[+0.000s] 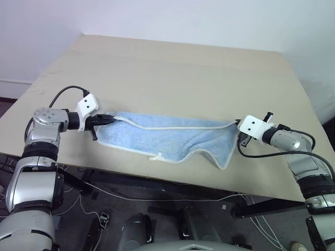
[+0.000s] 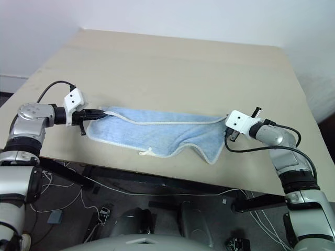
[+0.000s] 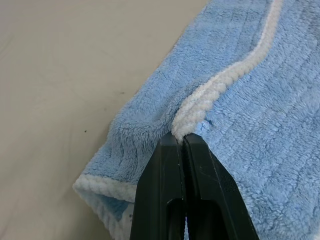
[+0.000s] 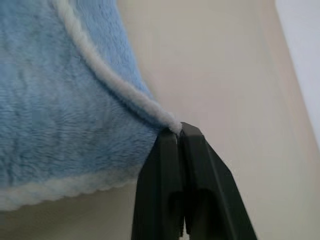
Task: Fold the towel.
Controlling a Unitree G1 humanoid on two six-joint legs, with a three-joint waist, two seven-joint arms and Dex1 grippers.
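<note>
Each gripper, left (image 1: 111, 119) and right (image 1: 236, 124), has its jaws pinched on a towel (image 1: 167, 137) corner. The folding seems barely begun.

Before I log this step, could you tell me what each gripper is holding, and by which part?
Both hold the towel: the left gripper and the right gripper are each shut on the white corded edging at opposite ends.
</note>
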